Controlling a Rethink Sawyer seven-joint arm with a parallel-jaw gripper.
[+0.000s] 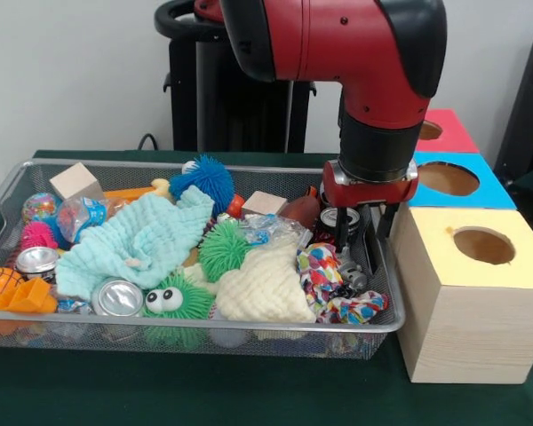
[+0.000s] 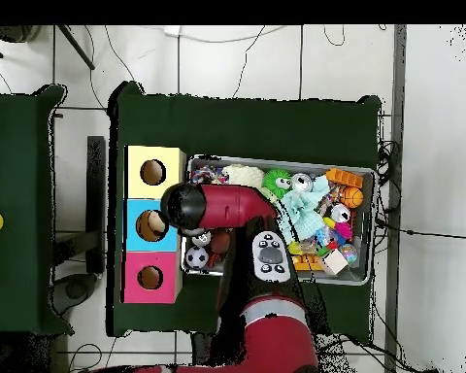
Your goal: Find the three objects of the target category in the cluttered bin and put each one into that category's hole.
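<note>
The wire mesh bin [image 1: 249,326] lies on the green table, full of mixed things. My gripper [image 1: 359,251] hangs from the red arm and is down inside the bin's right end, beside the yellow-topped box [image 1: 480,302]. It sits just above a multicoloured knotted cloth [image 1: 327,277] and next to a small can [image 1: 338,218]. Its jaws stand open. In the overhead view the arm [image 2: 222,206] covers the gripper and that end of the bin [image 2: 372,223].
Three boxes with round holes stand in a row: yellow [image 2: 153,172], blue [image 1: 457,177], pink [image 1: 442,130]. In the bin lie a mint cloth [image 1: 142,240], a cream cloth [image 1: 266,286], green [image 1: 222,250] and blue [image 1: 204,179] spiky balls, wooden blocks [image 1: 75,182] and cans [image 1: 120,297].
</note>
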